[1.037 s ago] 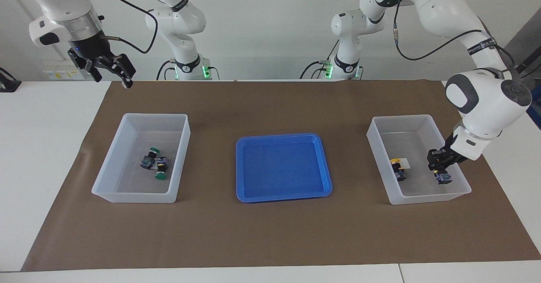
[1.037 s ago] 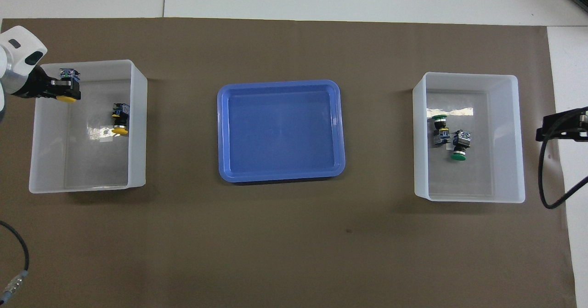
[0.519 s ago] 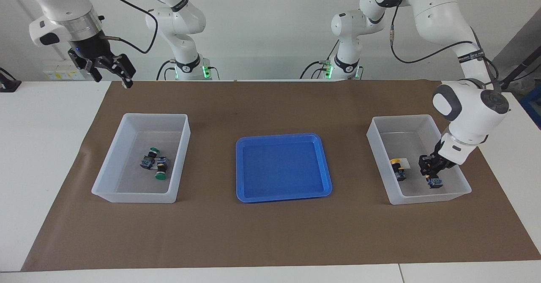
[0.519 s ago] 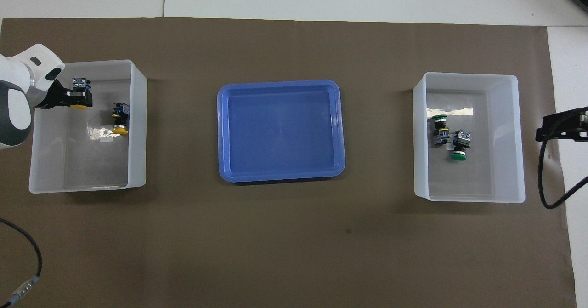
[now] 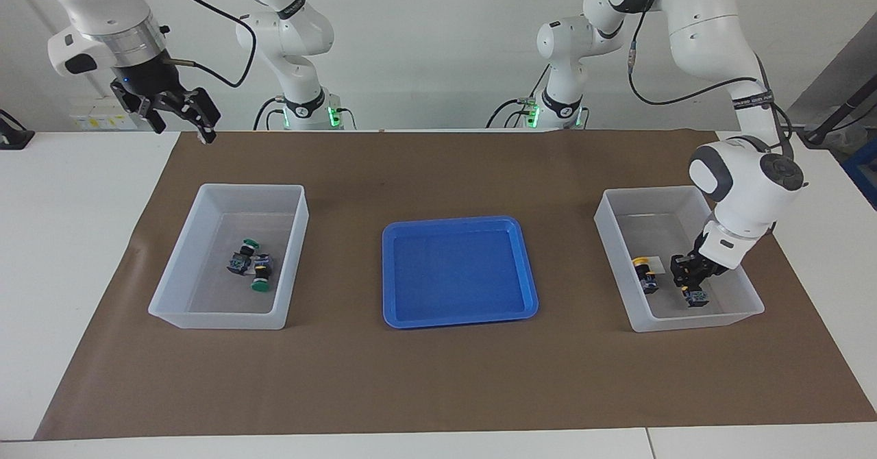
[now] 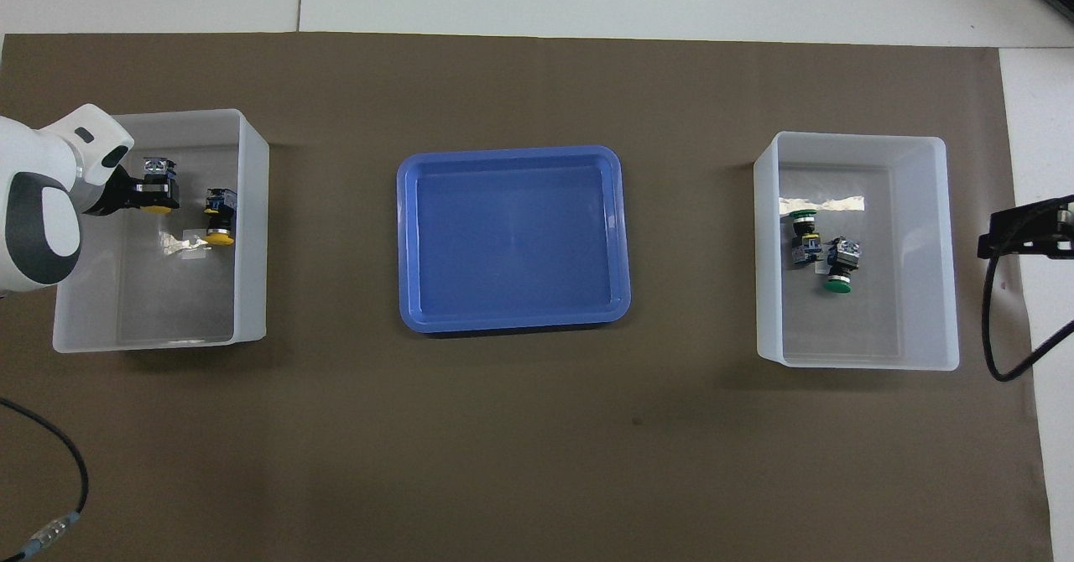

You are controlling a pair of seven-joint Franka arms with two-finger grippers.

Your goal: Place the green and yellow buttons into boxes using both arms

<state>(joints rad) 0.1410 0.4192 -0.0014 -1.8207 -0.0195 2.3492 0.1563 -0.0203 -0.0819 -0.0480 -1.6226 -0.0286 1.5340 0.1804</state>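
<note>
**L gripper carries 2nd yellow button deeper into its box**

L gripper (image 5: 690, 282) jaws pinched on a yellow button (image 6: 157, 195), inside the box (image 5: 610, 226) at the L arm's end of the table. Vs 1 s ago: gripper and held button have shifted off the box's outer wall toward its middle, and sit lower. In overhead view the held button is now just beside the other yellow button (image 6: 220, 220), at approx its 10 o'clock; that one hasn't moved, lying by the white label.

R gripper (image 5: 179, 111) jaws spread wide, holding nothing, waiting high over the brown mat's corner; unchanged.

Two green buttons (image 5: 252, 266) lie touching in the other box (image 5: 205, 199), same spot. Blue tray (image 5: 390, 267) between boxes, unchanged.
</note>
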